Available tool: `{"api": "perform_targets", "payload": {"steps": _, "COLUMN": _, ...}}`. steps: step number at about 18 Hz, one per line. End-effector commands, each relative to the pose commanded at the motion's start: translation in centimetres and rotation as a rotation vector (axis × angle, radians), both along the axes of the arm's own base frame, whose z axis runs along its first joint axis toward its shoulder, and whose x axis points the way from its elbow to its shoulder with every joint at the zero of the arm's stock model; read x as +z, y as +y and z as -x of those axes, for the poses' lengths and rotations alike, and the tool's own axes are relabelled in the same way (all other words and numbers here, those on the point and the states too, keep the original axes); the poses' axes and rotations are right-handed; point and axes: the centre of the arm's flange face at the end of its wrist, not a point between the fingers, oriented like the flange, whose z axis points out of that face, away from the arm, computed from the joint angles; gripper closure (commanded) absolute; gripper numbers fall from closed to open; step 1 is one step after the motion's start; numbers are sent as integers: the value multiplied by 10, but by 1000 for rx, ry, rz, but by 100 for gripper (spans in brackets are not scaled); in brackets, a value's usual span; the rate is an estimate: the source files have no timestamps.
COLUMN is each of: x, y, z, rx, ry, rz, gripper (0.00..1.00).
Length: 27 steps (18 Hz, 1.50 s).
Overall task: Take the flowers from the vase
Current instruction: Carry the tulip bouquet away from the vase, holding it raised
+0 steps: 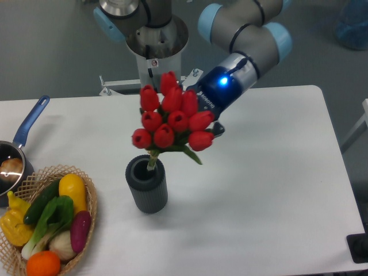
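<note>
Flowers (172,119) gripped by tool (202,115); stem end at vase (147,185) mouth.
</note>
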Motion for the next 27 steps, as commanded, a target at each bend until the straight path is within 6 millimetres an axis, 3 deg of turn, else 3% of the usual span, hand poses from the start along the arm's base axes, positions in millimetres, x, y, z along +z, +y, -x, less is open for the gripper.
{"api": "perform_targets", "payload": {"steps": 3, "x": 12, "y": -15, "z": 20, "rx": 40, "ry": 17, "rz": -3, "gripper": 53}}
{"api": "perform_targets", "payload": {"steps": 12, "x": 14, "y": -25, "z": 35, "rx": 69, "ry": 39, "rz": 0, "gripper": 54}}
{"api": "perform_targets", "payload": {"steps": 20, "x": 0, "y": -19, "z": 73, "rx": 108, "ry": 142, "rz": 136, "gripper": 55}}
{"api": "perform_targets", "payload": {"steps": 22, "x": 3, "y": -20, "z": 79, "rx": 112, "ry": 155, "rz": 133, "gripper": 55}}
{"api": "perform_targets", "payload": {"steps": 27, "x": -16, "y": -33, "z": 99, "rx": 135, "ry": 200, "rz": 167, "gripper": 55}}
